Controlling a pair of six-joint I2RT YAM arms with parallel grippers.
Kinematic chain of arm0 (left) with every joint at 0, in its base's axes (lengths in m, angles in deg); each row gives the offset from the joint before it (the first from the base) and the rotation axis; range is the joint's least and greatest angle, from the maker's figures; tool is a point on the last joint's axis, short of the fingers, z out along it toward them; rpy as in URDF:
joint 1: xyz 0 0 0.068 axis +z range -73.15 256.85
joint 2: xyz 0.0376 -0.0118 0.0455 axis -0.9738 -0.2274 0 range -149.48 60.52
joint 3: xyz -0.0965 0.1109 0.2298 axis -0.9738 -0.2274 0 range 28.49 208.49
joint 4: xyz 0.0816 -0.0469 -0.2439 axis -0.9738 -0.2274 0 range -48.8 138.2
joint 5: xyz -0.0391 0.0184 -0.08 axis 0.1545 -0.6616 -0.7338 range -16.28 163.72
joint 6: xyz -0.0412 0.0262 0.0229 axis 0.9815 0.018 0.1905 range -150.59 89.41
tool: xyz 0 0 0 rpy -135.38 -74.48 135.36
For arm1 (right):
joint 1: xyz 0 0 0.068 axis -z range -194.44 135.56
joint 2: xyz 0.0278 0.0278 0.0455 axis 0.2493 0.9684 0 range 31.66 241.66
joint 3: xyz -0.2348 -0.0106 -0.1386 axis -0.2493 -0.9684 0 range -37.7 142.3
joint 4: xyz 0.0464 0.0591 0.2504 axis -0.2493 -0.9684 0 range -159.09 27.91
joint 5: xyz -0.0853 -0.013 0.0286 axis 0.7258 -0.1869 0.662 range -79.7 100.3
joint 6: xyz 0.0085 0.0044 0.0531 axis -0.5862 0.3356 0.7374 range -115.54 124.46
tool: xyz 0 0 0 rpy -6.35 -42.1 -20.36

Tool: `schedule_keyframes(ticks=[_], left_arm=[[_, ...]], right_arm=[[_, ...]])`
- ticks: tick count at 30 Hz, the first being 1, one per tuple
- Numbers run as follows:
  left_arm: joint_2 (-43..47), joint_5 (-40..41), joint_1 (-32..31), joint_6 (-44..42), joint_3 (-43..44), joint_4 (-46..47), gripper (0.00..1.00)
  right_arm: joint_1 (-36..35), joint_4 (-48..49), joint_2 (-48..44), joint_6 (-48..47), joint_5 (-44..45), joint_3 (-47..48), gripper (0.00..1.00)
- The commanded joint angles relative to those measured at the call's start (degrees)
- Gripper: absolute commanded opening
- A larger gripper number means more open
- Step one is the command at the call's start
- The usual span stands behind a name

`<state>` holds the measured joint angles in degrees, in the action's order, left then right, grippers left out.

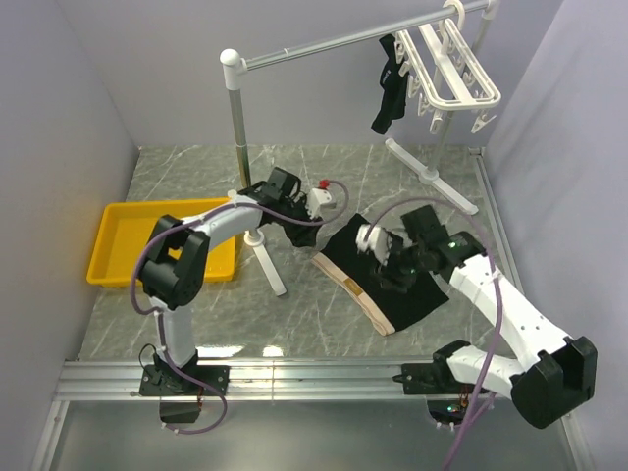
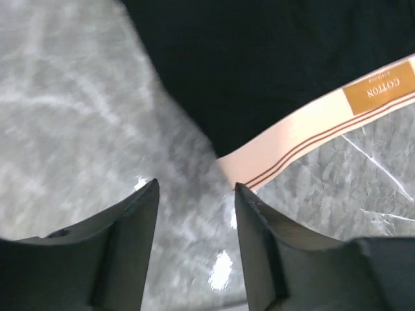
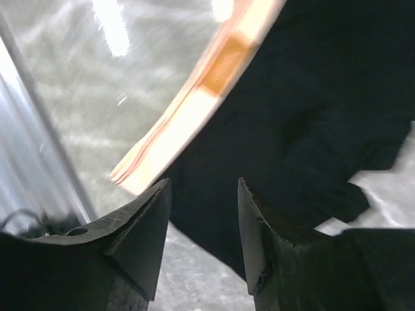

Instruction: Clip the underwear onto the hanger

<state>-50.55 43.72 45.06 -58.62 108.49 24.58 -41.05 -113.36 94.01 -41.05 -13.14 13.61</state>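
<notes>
The underwear (image 1: 368, 277) lies flat on the marble table, black cloth with a tan waistband along its near-left edge. The white hanger (image 1: 453, 71) hangs by its hook from the rail at the top right. My left gripper (image 1: 306, 235) is open and empty just left of the underwear's far waistband corner; in the left wrist view (image 2: 196, 188) the band end (image 2: 272, 155) lies just beyond the fingertips. My right gripper (image 1: 391, 270) is open and empty above the black cloth; in the right wrist view (image 3: 202, 184) the waistband (image 3: 188, 110) runs past its left finger.
A grey metal rail stand (image 1: 238, 108) with white joints stands at the centre back, its feet spread on the table. A small all-black garment (image 1: 390, 83) hangs from the left end of the hanger. A yellow tray (image 1: 162, 240) sits at the left.
</notes>
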Motion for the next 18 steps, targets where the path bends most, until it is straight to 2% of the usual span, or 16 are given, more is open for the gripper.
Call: schedule_keyframes(ticks=[1,2,3,5,8,11,14,18], left_arm=[[8.5,-2.0,1.9,5.6,-2.2,3.7,0.57],[10.1,-3.5,1.9,5.8,-3.5,4.7,0.57],[13.2,-3.8,1.7,6.3,-4.9,5.7,0.62],[15.8,-4.5,1.0,7.5,-7.9,6.0,0.64],[19.6,-5.4,-2.9,6.8,-10.8,4.2,0.64],[22.4,-3.8,-10.5,2.3,-14.0,3.1,0.64],[21.0,-4.1,-17.9,0.3,-15.9,3.6,0.62],[16.8,-4.2,-23.7,0.6,-15.4,7.3,0.61]], right_arm=[[5.7,1.7,1.0,5.6,-1.7,8.2,0.53],[7.5,2.2,2.7,5.6,-2.8,9.1,0.53],[10.1,3.5,3.9,6.0,-2.8,10.5,0.52],[11.0,5.1,8.5,6.3,-1.7,11.4,0.50],[10.9,11.3,14.9,9.1,1.6,12.1,0.47],[10.5,14.2,23.5,12.0,1.2,17.7,0.44],[9.6,14.7,30.9,14.5,-0.5,23.4,0.41],[8.1,15.5,37.3,16.5,-2.5,28.3,0.40]])
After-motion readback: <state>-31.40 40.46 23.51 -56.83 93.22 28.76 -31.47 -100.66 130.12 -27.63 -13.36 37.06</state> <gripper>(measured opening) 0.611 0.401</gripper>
